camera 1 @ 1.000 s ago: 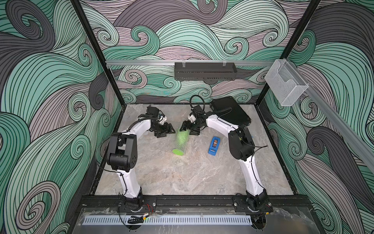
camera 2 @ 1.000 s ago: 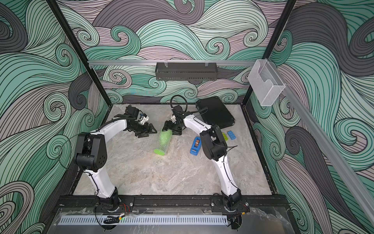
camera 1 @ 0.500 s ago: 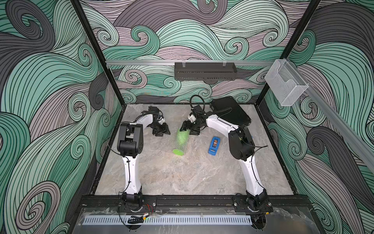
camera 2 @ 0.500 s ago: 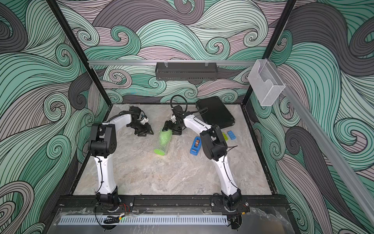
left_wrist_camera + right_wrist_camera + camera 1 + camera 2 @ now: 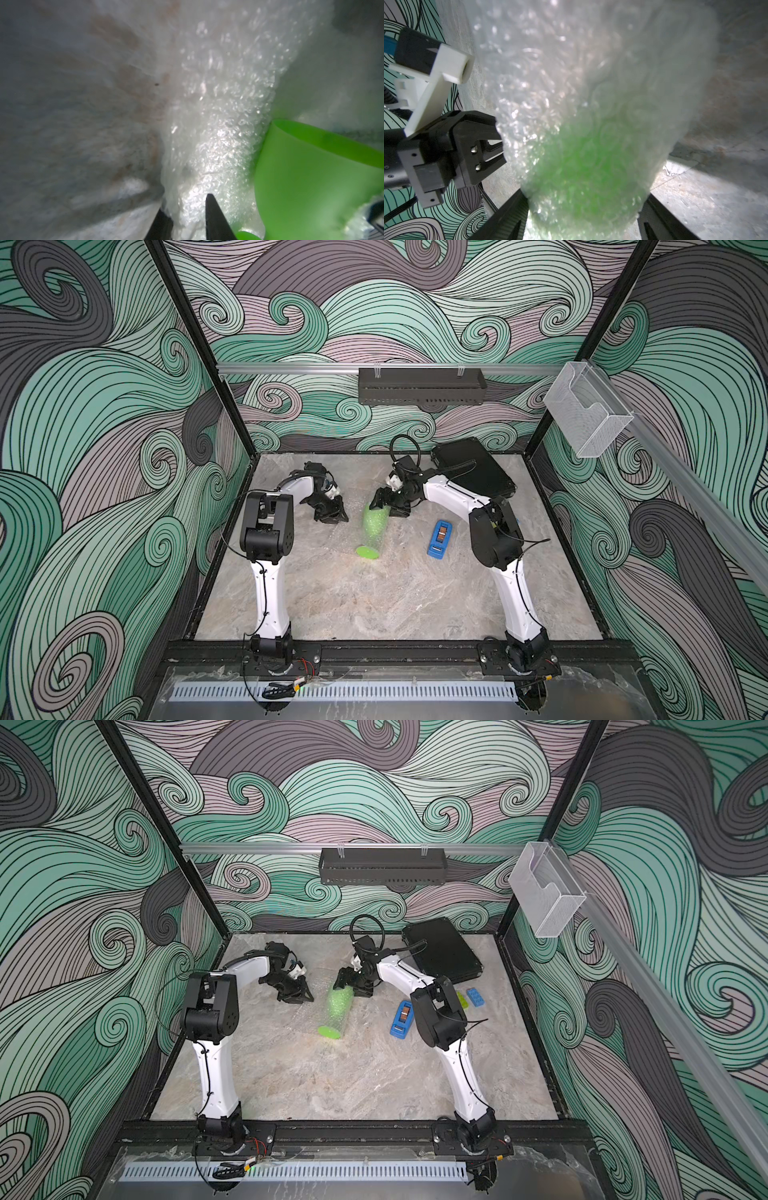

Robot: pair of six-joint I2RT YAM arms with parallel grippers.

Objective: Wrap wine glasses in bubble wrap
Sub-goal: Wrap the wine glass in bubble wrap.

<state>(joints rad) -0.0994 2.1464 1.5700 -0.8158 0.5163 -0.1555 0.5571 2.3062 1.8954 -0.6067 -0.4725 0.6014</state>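
A grey marbled surface sits inside walls of green and grey swirls. A black rack hangs at the rear. A black case and a blue tape dispenser lie to the right. The goblet lies on its side mid-surface, foot frontward, its cup under bubble wrap. The right jaws stand wide, clasping the wrapped cup. The left jaws, nearly closed, are still closing on the wrap's edge. A second ago the left jaws gaped wider, and the left arm's elbow sat nearer the front.
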